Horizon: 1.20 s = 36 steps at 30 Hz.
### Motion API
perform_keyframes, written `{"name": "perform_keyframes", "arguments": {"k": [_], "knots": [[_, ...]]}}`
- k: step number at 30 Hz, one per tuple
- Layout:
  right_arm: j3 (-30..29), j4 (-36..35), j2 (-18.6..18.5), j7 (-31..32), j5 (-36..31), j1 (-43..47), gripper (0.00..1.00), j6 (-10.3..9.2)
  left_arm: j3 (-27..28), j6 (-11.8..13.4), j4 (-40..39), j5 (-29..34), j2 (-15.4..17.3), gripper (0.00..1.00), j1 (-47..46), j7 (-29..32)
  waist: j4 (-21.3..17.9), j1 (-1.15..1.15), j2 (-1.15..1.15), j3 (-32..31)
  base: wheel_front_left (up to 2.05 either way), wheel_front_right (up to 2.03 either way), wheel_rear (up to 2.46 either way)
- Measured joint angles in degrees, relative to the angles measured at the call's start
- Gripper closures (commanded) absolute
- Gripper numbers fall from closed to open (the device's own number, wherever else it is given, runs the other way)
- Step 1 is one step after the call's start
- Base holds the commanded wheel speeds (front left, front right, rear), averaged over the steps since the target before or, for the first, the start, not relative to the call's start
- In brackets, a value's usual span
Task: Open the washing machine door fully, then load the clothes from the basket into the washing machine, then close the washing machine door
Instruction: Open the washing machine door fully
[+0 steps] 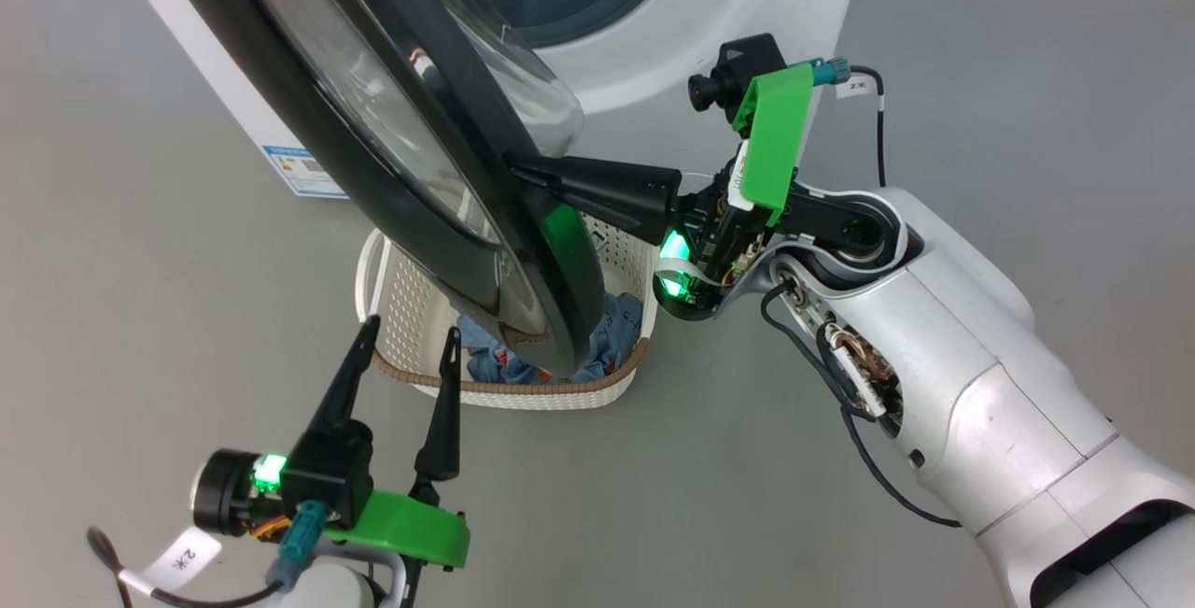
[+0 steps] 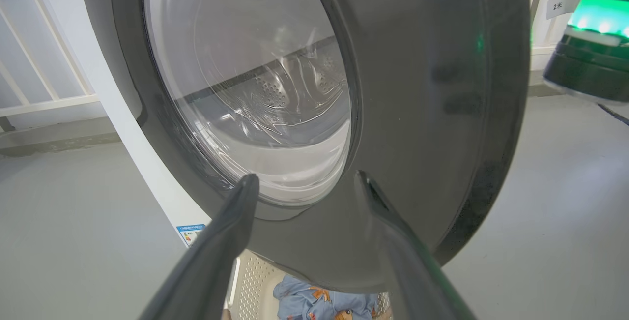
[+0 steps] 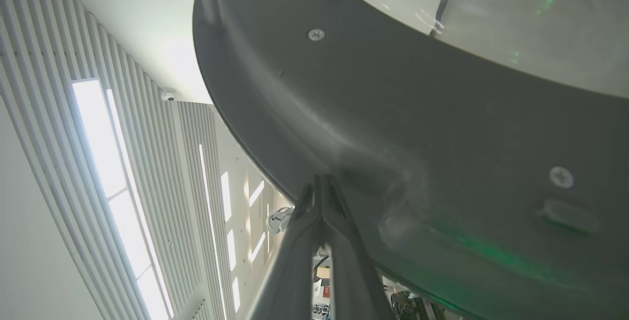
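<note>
Washing machine door point(image 1: 401, 160) stands part-open, hanging over the basket point(image 1: 560, 393) of clothes point(image 1: 616, 328) in front of the washing machine point(image 1: 709, 29). My right gripper point(image 1: 523, 167), fingers pinched together and empty, rests its tips on the door's inner rim. My left gripper point(image 1: 412, 330) hovers spread wide near the basket. I judge this the opening step; next, push the door fully aside.

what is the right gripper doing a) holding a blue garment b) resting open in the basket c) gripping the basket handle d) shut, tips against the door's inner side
d: the right gripper, fingers closed together, has its tips on the inner face of the washing machine door.
</note>
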Motion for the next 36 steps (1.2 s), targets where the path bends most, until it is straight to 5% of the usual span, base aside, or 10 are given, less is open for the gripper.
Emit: {"name": "perform_keyframes", "arguments": {"k": [7,16,28,29,30,31,36], "knots": [[-1.3,-2.2,-0.7,-3.7,0.4,0.6,1.00,-0.01,0.3,0.0,0.2,0.0,0.0,0.00,0.5,0.0,-0.4,0.00,0.00,-0.7,0.00,0.00,0.00],[-11.0,-12.1,-3.6,-12.2,-0.3,8.4,1.00,-0.01,2.9,-0.6,0.6,0.5,0.0,0.00,1.9,0.0,-2.4,0.00,0.00,-2.1,0.00,0.00,0.00],[-27.2,-34.1,-5.6,-29.1,-19.5,29.0,1.00,-0.01,6.2,-1.5,0.7,1.5,0.4,0.00,4.2,0.0,-5.9,0.01,0.00,-4.4,0.00,0.00,0.00],[-28.2,-36.4,-5.3,-30.4,-21.9,30.9,0.93,-0.01,6.4,-1.6,0.8,1.5,0.4,0.00,4.2,0.0,-6.2,0.00,0.00,-4.6,0.00,0.00,0.00],[-29.2,-38.2,-4.7,-31.8,-23.4,32.7,0.59,0.00,6.7,-1.9,0.8,1.5,0.4,0.00,4.2,0.0,-6.6,0.00,0.00,-4.8,0.00,0.00,0.00],[-29.8,-39.8,-4.3,-32.6,-24.9,34.4,0.00,0.00,6.8,-1.9,0.8,1.5,0.4,0.00,4.2,0.0,-6.9,0.00,0.00,-4.9,0.00,0.00,0.00],[-31.1,-45.9,-3.7,-38.2,-32.7,41.4,0.00,-0.01,7.6,-1.9,0.8,1.6,0.4,0.00,4.5,0.0,-8.1,0.00,0.00,-5.9,0.00,0.00,0.00]]}}
